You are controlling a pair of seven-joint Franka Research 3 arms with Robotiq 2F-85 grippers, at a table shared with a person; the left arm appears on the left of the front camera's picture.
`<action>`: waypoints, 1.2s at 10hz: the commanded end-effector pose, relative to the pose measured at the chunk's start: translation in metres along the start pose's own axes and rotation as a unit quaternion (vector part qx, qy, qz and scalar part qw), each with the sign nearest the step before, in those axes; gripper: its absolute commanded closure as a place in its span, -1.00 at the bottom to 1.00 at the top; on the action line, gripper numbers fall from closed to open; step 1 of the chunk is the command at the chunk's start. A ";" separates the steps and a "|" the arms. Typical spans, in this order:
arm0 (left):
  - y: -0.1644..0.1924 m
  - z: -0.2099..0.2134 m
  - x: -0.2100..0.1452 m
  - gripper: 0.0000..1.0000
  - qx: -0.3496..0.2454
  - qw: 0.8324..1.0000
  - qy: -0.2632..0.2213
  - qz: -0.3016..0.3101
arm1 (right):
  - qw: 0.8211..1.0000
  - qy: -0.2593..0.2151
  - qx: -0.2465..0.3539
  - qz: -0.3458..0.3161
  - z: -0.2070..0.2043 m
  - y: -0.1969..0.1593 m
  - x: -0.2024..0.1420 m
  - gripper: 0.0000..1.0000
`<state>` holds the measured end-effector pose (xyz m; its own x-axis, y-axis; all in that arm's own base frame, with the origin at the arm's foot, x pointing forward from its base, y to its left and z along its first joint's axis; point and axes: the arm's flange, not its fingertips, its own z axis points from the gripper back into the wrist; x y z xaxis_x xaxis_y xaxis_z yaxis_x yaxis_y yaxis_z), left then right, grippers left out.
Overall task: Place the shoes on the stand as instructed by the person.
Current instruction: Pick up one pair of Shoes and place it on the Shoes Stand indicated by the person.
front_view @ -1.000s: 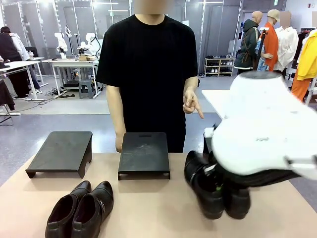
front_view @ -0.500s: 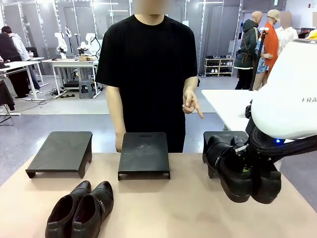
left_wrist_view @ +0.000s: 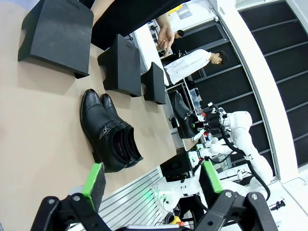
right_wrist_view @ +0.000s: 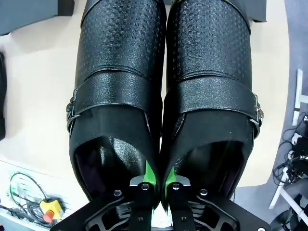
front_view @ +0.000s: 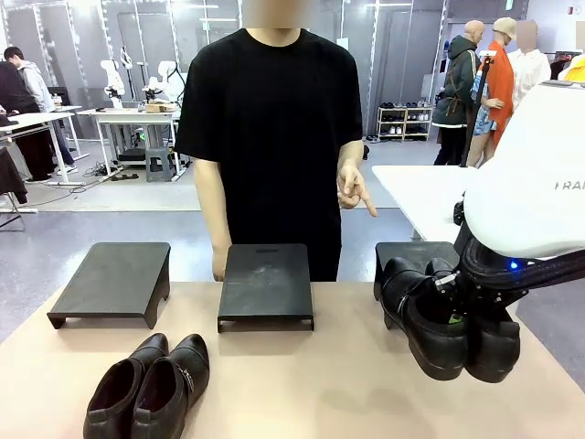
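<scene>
- The right gripper (right_wrist_view: 155,179) is clamped shut on the held pair (front_view: 437,327) of shoes. It pinches the two inner walls together at the openings, so both shoes hang from it, off the table (front_view: 302,384).
- In the right wrist view the long axis of the held pair runs straight ahead of the fingers, with the heels nearest them and the toes farthest.
- The right stand (front_view: 416,252) lies just past the toe end of the held pair and is partly hidden behind it. This is the nearest stand to this gripper.
- The middle stand (front_view: 265,280) sits off to the gripper's left, and the left stand (front_view: 114,274) is farther that way, well apart.
- The person's hand (front_view: 355,190) points a finger down and toward the robot's right. I judge this marks the right stand, so the coming move is likely a short carry forward and a lowering.
- Nothing lies on the left or middle stand, and the visible part of the right stand is also bare.
- The left gripper (left_wrist_view: 151,179) hangs with its jaws wide apart and grips nothing.
- The second pair (left_wrist_view: 108,137) lies on the table ahead of the left gripper, toes toward the stands.
</scene>
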<state>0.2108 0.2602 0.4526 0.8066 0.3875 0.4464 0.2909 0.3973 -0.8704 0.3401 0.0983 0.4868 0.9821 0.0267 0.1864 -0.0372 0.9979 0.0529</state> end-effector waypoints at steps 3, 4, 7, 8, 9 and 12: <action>0.001 0.003 -0.002 -1.00 -0.004 1.000 0.007 -0.011 | 0.996 -0.079 -0.004 -0.031 0.023 -0.025 0.013 0.85; 0.001 0.003 -0.002 -1.00 -0.004 1.000 0.007 -0.011 | 0.995 -0.093 -0.003 -0.031 0.030 -0.032 0.029 0.85; 0.001 0.003 -0.002 -1.00 -0.004 1.000 0.007 -0.011 | 0.996 -0.091 0.002 -0.021 0.023 -0.044 0.086 0.85; 0.001 0.003 -0.002 -1.00 -0.004 1.000 0.007 -0.011 | 0.996 -0.092 0.000 -0.016 0.015 -0.048 0.100 0.85; 0.001 0.003 -0.002 -1.00 -0.004 1.000 0.007 -0.011 | 0.995 -0.093 0.014 -0.010 0.009 -0.053 0.114 0.85; 0.001 0.003 -0.002 -1.00 -0.004 1.000 0.007 -0.011 | 0.994 -0.109 0.011 -0.004 -0.005 -0.067 0.147 0.85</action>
<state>0.2108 0.2602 0.4526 0.8065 0.3876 0.4464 0.2907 0.3974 -0.8704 0.4761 0.0420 0.4938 0.9380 -0.0150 0.3464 -0.0118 0.9971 0.0749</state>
